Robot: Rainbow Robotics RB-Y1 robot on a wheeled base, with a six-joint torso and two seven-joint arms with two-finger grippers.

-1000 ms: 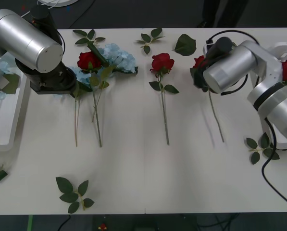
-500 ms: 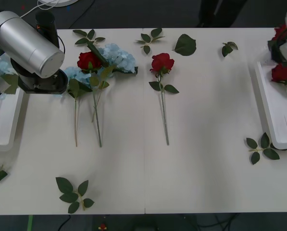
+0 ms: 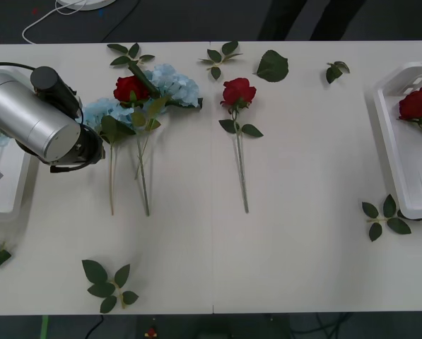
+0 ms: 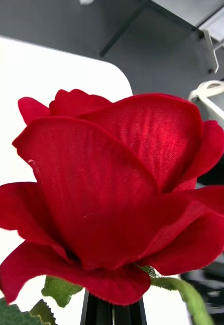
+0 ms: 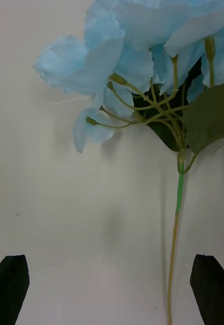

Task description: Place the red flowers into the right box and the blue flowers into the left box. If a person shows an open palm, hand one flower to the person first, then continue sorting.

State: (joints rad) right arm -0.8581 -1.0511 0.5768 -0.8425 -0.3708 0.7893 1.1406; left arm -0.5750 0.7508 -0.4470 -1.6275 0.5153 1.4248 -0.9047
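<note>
Red bloom (image 4: 117,198) at close range in the right wrist view, one rose head hiding nearly everything behind it; a dark ribbed strip sits at the frame's lower edge beneath the bloom, and whether the right gripper's fingers clamp the stem cannot be told. Right box (image 3: 394,152), white tray at the table's right edge, partly cut off by the frame, holding one red rose (image 3: 416,104) at its far end. Left box (image 3: 9,191), white tray at the left edge, mostly hidden behind the silver left arm (image 3: 34,123). Left gripper (image 5: 112,289), black fingers (image 5: 9,289) spread wide apart with bare tabletop between them, hovering over the thin green stem of a blue flower (image 5: 137,56); nothing gripped. Blue flowers (image 3: 172,83), pale cluster heads at the far left-centre of the table, one head partly covered by the arm and by a red rose (image 3: 131,89) lying across them, stems tangled and hard to separate. Single red rose (image 3: 238,92) lying alone at table centre, stem toward the near edge. Loose leaf sprigs (image 3: 108,284) scattered at the near left, the far edge and beside the right box. White table (image 3: 302,247) otherwise bare.
</note>
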